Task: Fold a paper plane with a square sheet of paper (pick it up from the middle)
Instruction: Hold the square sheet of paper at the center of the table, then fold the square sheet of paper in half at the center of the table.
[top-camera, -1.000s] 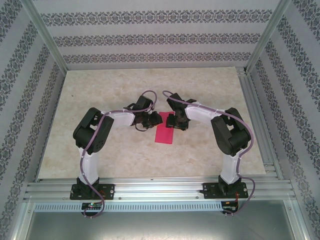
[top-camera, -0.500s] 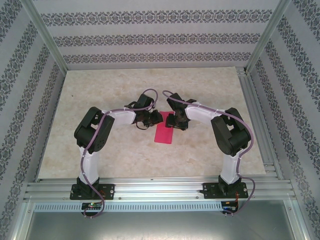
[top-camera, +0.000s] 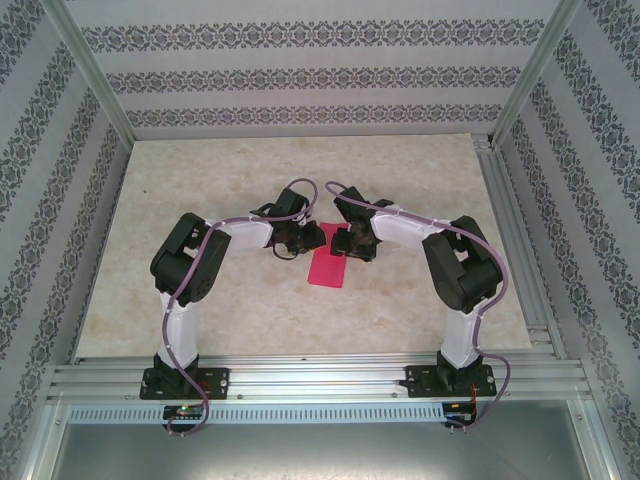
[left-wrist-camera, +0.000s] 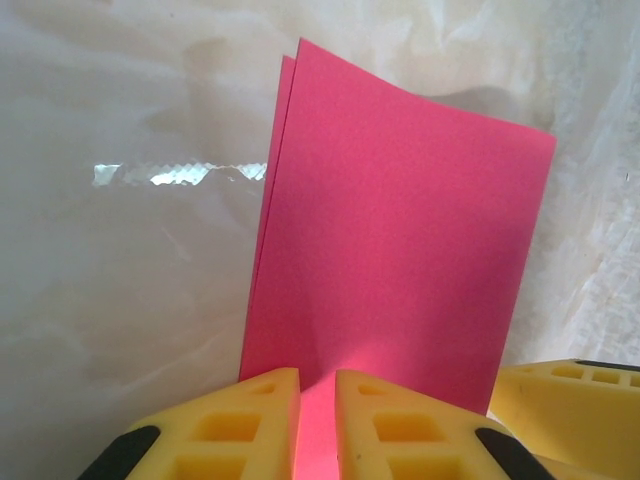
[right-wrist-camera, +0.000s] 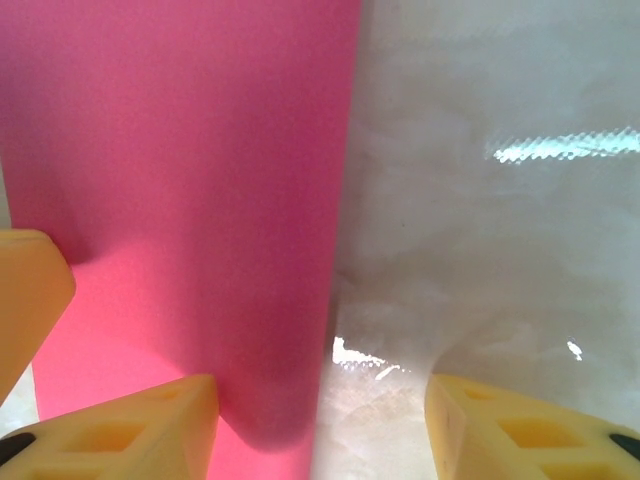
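Observation:
The square sheet of paper (top-camera: 328, 268) is magenta-pink and lies folded into a narrow rectangle on the marble table, mid-way between the arms. Two layers show at its far corner (left-wrist-camera: 400, 220). My left gripper (top-camera: 308, 238) sits at the paper's far left end. Its yellow fingers (left-wrist-camera: 250, 420) are nearly together over the paper's edge, and pink shows through the thin slit of the left gripper (left-wrist-camera: 317, 375). My right gripper (top-camera: 345, 243) is open at the far right end. In the right wrist view the paper (right-wrist-camera: 180, 150) has its long edge between the fingers of the right gripper (right-wrist-camera: 320, 390).
The pale marble tabletop (top-camera: 200, 190) spreads all round the paper. Patterned walls and an aluminium frame (top-camera: 510, 240) close in the sides. Each wrist view catches a yellow finger of the other gripper: left finger (right-wrist-camera: 30, 290), right finger (left-wrist-camera: 570, 400).
My left arm has shifted slightly right and toward the far end of the paper. The right gripper's fingers have spread a little. The paper's near end has swung slightly left.

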